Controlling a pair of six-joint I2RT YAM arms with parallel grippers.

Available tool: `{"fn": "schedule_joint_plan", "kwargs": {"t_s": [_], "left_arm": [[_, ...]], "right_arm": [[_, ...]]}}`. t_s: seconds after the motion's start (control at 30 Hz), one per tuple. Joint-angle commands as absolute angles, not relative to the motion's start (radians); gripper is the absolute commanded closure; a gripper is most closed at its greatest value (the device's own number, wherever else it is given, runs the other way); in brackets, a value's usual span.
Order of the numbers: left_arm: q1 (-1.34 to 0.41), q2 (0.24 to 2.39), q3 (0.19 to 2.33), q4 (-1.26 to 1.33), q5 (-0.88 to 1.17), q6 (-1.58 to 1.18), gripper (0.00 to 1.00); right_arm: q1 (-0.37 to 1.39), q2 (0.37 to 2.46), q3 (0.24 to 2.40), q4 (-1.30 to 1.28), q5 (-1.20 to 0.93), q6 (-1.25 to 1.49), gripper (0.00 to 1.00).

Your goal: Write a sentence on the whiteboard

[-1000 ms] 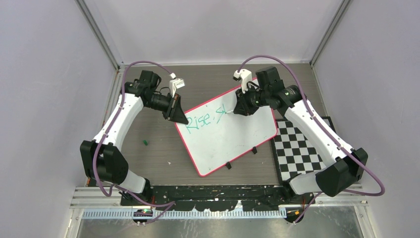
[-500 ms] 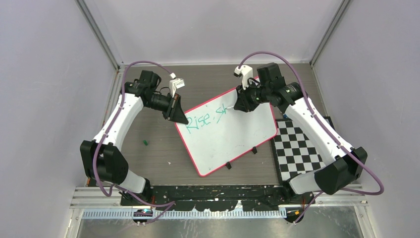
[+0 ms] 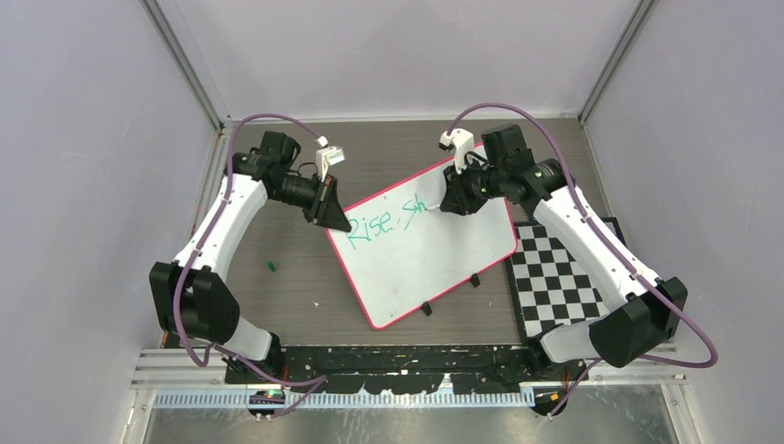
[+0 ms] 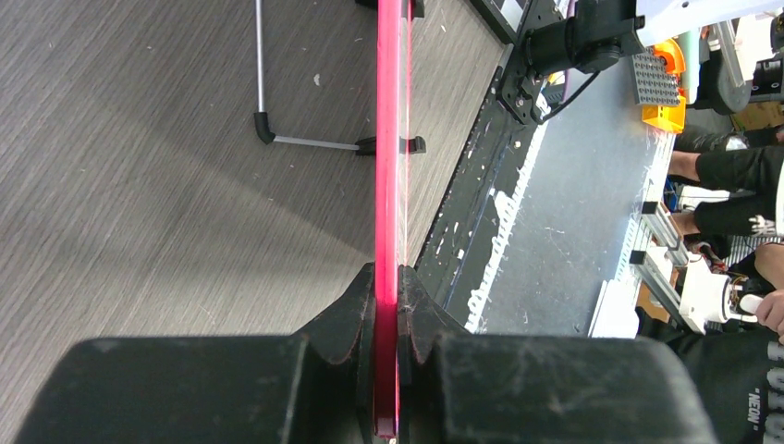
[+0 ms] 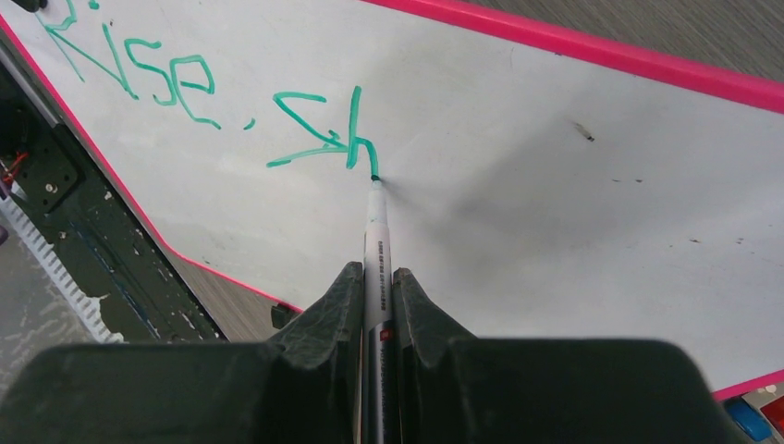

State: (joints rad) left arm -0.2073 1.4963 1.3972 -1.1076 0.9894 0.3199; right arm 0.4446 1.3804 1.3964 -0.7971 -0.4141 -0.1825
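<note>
The whiteboard, white with a pink-red rim, lies tilted on the table's middle. The sentence in teal reads "Rise, Sh" along the board's upper left; the right wrist view shows the same sentence. My left gripper is shut on the whiteboard's left corner, its pink rim running edge-on between the jaws. My right gripper is shut on a white-barrelled marker, whose green tip touches the board at the foot of the "h".
A black-and-white checkerboard mat lies right of the board under my right arm. A small green cap sits on the wood table left of the board. Black clips stick out along the board's near long edge.
The right gripper has moved the marker a little rightwards, and the "h" after the "S" has been drawn. The left gripper and the board have stayed put.
</note>
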Motion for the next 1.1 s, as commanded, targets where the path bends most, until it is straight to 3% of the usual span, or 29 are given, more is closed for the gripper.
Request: {"fn": "schedule_joint_plan", "kwargs": {"t_s": [0.0, 0.43, 1.07], "left_arm": [[-0.225, 1.481, 1.387, -1.101, 0.977, 0.366, 1.0], [-0.224, 1.48, 1.389, -1.104, 0.98, 0.366, 1.0], [-0.224, 1.484, 1.386, -1.101, 0.979, 0.368, 1.0]], "right_arm": [[0.44, 1.366, 1.395, -0.773, -0.386, -0.212, 1.0], [0.438, 1.355, 1.525, -0.823, -0.434, -0.202, 1.0], [0.438, 1.389, 1.453, -0.776, -0.345, -0.219, 1.0]]}}
